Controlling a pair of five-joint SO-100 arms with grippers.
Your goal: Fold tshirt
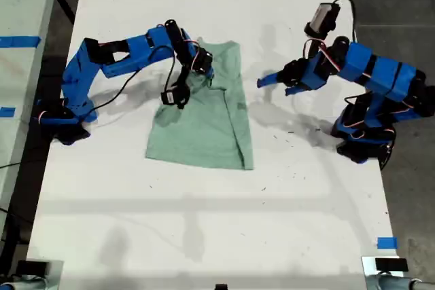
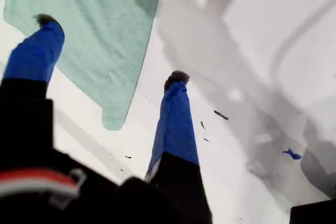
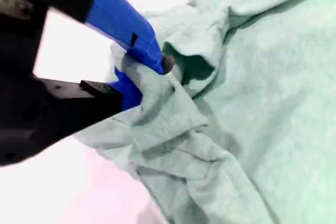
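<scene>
While my second claw (image 3: 144,74) pinches bunched tshirt (image 1: 211,117) cloth, my first claw (image 2: 113,51) hangs wide w/ nothing in it.

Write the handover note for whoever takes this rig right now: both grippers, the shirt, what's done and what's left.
My first gripper: open, empty, over bare table off the tshirt's edge on the exterior view's right.
My second gripper: shut on a bunched fold of the tshirt near its upper part on the exterior view's left.
Tshirt: mid-table, partly folded; the exterior view's right side is folded in, the other side rumpled.
Left: finish the fold my second gripper holds, then complete folding.
</scene>
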